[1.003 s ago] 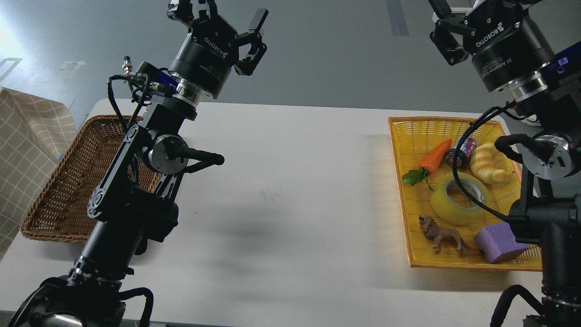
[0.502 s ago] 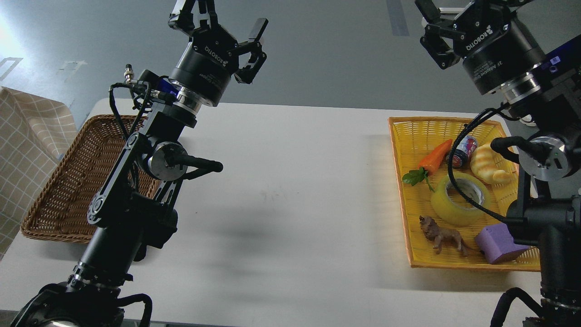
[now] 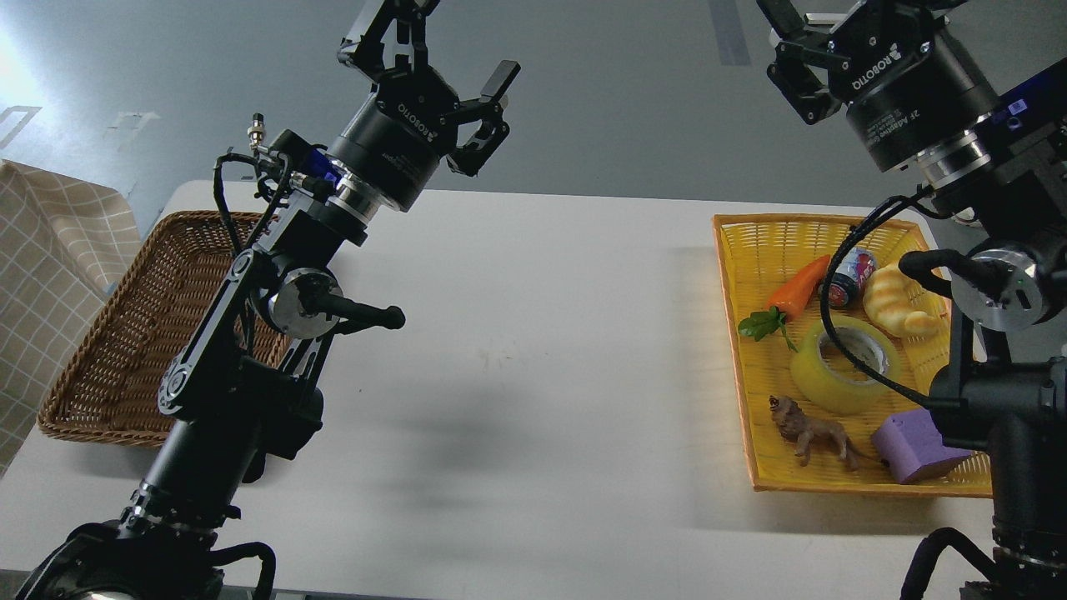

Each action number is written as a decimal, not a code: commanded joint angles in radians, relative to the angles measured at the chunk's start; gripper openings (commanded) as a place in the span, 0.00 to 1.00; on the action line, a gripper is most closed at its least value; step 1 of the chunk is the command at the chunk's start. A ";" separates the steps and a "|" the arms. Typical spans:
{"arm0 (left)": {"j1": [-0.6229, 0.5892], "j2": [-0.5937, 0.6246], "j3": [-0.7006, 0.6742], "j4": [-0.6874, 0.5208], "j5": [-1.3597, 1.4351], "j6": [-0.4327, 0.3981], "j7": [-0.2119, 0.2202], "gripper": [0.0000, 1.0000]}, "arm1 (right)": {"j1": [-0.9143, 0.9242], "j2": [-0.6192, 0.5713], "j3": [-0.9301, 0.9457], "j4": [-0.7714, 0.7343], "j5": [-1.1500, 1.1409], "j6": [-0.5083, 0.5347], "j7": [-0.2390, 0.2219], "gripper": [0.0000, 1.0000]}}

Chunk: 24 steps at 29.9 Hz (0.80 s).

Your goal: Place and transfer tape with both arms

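Observation:
The tape, a translucent yellow roll with a grey-white core, lies flat in the yellow basket at the right of the white table. A black cable of my right arm crosses in front of it. My left gripper is raised high over the table's far left-centre, open and empty, far from the tape. My right gripper is raised above the yellow basket's far end. Its fingertips are partly cut off by the top edge; the finger that shows stands spread out, and nothing is in it.
The yellow basket also holds a carrot, a small can, a croissant-shaped bread, a toy lion and a purple block. A brown wicker basket stands at the left, and a checked cloth lies beyond it.
My left gripper has shifted a little down and to the right. My right gripper has shifted a little to the left. The tape has not moved.

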 commanded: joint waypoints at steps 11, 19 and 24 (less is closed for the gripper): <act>-0.007 0.048 -0.004 -0.003 0.000 0.001 -0.012 0.98 | -0.011 0.000 -0.001 0.036 0.015 0.000 0.010 1.00; -0.005 0.048 -0.006 -0.004 0.000 0.005 -0.012 0.98 | -0.011 0.000 -0.002 0.036 0.015 0.000 0.008 1.00; -0.007 0.049 -0.006 -0.009 -0.002 0.007 -0.012 0.98 | -0.011 0.000 -0.004 0.039 0.015 0.000 0.001 1.00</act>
